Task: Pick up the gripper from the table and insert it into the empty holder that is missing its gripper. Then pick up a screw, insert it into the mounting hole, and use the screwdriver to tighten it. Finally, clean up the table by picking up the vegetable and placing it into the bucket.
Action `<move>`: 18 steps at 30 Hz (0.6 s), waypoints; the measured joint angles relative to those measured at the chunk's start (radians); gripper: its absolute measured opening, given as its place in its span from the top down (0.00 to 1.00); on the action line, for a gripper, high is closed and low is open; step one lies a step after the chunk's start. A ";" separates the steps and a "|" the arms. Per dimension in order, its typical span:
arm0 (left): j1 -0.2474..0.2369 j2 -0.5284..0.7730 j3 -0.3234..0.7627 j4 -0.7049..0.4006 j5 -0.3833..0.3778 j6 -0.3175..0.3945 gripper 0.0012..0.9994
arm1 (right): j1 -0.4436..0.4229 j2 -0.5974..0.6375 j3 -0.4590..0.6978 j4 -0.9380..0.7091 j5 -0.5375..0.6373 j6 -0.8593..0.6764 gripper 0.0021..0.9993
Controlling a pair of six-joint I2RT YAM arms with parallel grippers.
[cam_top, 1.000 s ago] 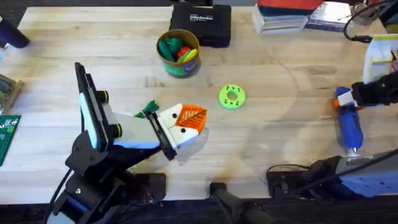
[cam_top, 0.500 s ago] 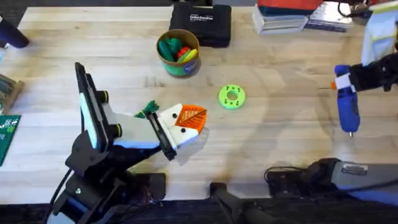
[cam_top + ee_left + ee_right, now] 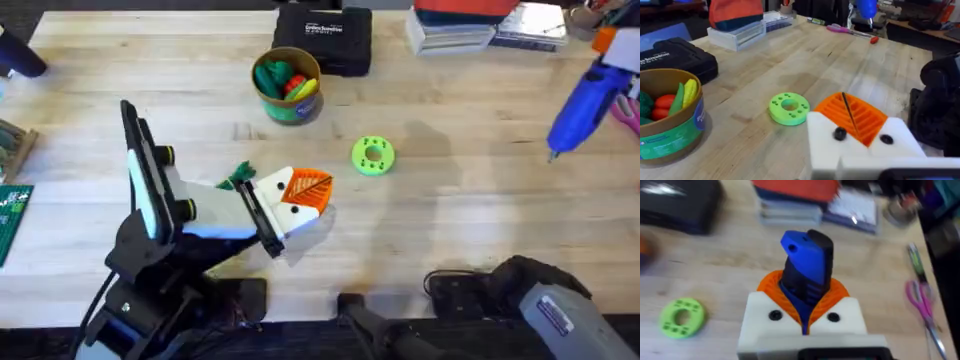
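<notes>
Right tool (image 3: 807, 311) pinches the screwdriver (image 3: 578, 108) between its orange pads, and in the overhead view the blue body hangs above the far right of the bench (image 3: 470, 190), slanting so that its thin metal tip aims down and toward the middle. That tip is what the coming move turns on. The green disc (image 3: 373, 156) with the mounting hole lies flat near the middle of the bench, well to the left of the screwdriver, so the right arm has to carry the screwdriver leftward and bring its long axis upright over the disc face. From the right wrist view the disc (image 3: 682, 317) sits off to one side of the held screwdriver (image 3: 807, 267), not under it. I cannot see a screw seated in any of the small holes, so I judge that driving cannot start yet.

Left tool (image 3: 297, 200) rests low on the bench just left of the disc, much nearer to it than the right one; its white fingers and orange pads appear pressed together with nothing between them. The bucket (image 3: 286, 84) stands beyond the disc with toy food inside. The small dark-green vegetable (image 3: 239, 176) lies on the bench just beside the left arm, still outside the bucket, and the left arm is the closer one for it.
</notes>
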 joint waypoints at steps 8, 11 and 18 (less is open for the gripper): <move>0.000 0.000 0.000 0.000 0.000 0.000 0.99 | 0.228 -0.187 -0.136 0.275 -0.101 0.160 0.97; 0.000 0.000 0.000 0.000 0.000 0.000 0.99 | 0.324 -0.241 -0.267 0.480 -0.110 0.266 0.97; 0.000 0.000 0.000 0.000 0.000 0.000 0.99 | 0.707 -0.233 -0.498 1.025 -0.121 0.482 0.97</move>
